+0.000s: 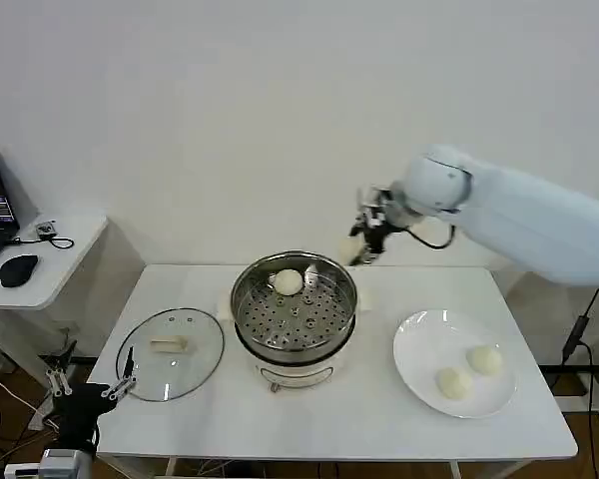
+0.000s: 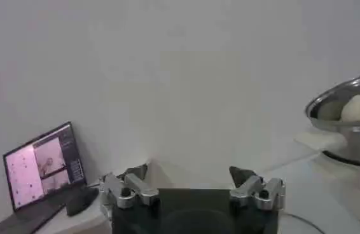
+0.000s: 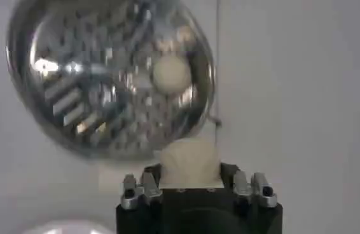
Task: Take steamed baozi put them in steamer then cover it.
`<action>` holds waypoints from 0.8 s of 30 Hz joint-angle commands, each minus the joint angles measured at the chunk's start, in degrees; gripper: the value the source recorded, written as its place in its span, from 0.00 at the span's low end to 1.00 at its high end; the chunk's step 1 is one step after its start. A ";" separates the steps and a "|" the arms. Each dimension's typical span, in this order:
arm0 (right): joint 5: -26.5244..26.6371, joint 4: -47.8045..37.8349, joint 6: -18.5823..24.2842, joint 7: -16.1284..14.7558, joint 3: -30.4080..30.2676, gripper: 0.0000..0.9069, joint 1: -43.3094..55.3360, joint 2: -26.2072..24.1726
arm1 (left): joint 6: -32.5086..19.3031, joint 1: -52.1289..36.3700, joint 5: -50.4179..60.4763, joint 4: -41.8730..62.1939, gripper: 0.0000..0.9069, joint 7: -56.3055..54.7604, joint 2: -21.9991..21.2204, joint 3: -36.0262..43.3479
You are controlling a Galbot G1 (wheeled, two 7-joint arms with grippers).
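White tabletop (image 1: 309,414) carries everything here, and dead centre on it sits the steamer (image 1: 295,317), shiny steel on its white base, perforated tray showing, one steamed baozi (image 1: 288,282) already lying on the tray toward the far rim. Over by the right edge, the flat white plate (image 1: 419,344) holds two more buns (image 1: 468,371), side by side on its near-right part. Toward the left edge lies the cover (image 1: 170,353), glass flat on the table, beige handle up, just beside the steamer and apart from it. Off the table's left, a smaller side desk (image 1: 42,267) carries a dark mouse (image 1: 18,269) and the corner of a laptop (image 2: 43,168). Now the action: the right gripper (image 1: 362,242) hangs in the air above the far edge of the tabletop, just behind and right of the steamer's rim, fingers clamped on a fourth bun (image 3: 189,164), which bulges out between them, the open pot below and ahead with nothing between. The left gripper (image 1: 90,387) sits high off the table's near-left corner, fingers spread wide, nothing in them.
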 commanded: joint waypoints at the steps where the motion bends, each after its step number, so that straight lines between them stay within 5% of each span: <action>1: 6.19 -5.23 -3.38 1.18 -1.62 0.70 -0.68 13.37 | 0.03 -0.01 -0.17 -0.41 1.00 0.07 0.06 -0.70; 10: 5.96 -11.85 -3.92 1.99 -1.70 0.70 -8.27 19.58 | 0.05 0.13 -0.47 -1.02 1.00 0.07 -0.07 -1.54; 24: 1.67 -16.07 -2.20 2.04 -1.62 0.70 -11.37 20.88 | -0.21 -0.16 -0.29 -0.30 1.00 0.03 -0.41 -1.22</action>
